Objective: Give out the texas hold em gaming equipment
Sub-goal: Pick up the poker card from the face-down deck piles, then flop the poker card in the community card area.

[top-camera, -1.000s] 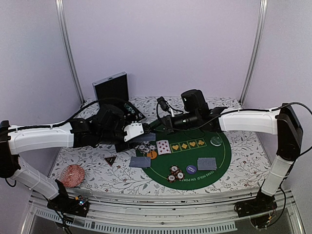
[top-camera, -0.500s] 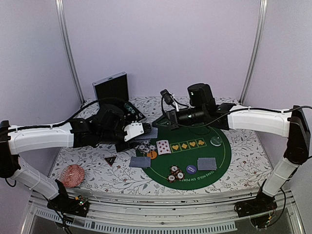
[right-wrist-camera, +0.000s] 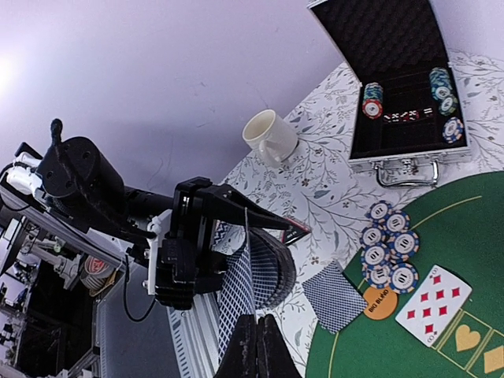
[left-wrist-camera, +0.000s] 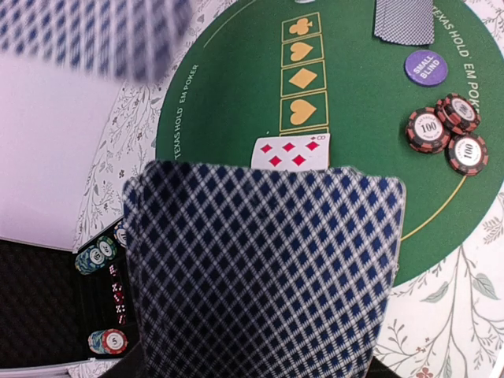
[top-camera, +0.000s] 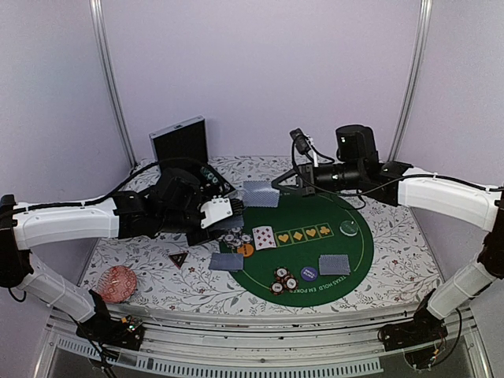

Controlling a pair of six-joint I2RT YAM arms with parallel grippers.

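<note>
Currently, a single blue-grey diamond-backed playing card is pinched edge-on by the clenched right claw and is held in the air over the far edge of the round green felt poker mat. A blue-grey-backed deck is grasped by the left claw, just left of the mat. The card would best be carried low and level to the printed yellow heart box beside the face-up eight of diamonds. It should be released only once flat, clear of the striped-edge chip stacks.
</note>
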